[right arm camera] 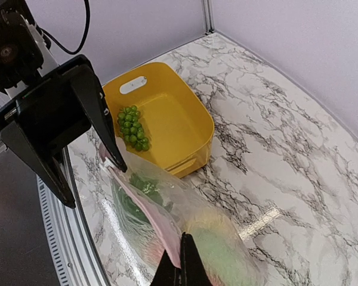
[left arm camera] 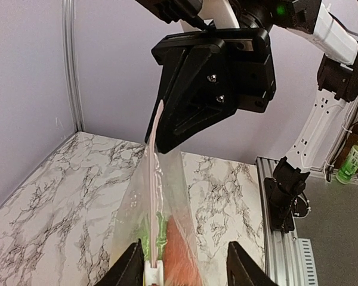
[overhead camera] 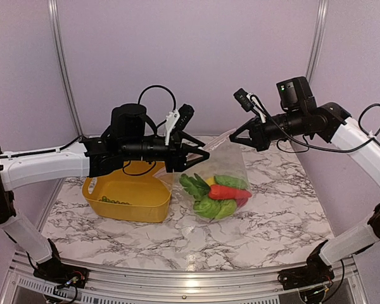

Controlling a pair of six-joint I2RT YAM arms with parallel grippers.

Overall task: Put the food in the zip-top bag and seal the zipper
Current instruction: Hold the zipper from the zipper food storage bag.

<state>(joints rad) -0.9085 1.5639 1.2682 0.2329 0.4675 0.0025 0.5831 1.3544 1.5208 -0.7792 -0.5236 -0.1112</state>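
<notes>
At far left you have the yellow basket [overhead camera: 134, 210] on the marbled table [overhead camera: 275, 231], and all it holds is a small cluster of green beads [right arm camera: 132, 127] lying against one wall. Just right of it, your left gripper [overhead camera: 202, 154] reaches to the near end of the zip-top bag [overhead camera: 232, 162]. Its jaws stand apart on either side of the zipper [left arm camera: 151, 196], with a small white piece at the strip's end sitting between them, close to one finger. The bag hangs between your two grippers with its mouth edge raised and its bottom resting on the table. The food is inside, piled at the bottom: green leafy pieces [overhead camera: 194, 185] on the left, the orange-red carrot [overhead camera: 232, 191] lying across the top, and a red round piece [overhead camera: 242, 202] below it on the right. Your right gripper [overhead camera: 235, 135] has its jaws pressed together on the far end of the pinkish zipper, holding that corner up. Farthest right, off the table, a green bottle [left arm camera: 353, 159] stands upright; its label is too small to read.
</notes>
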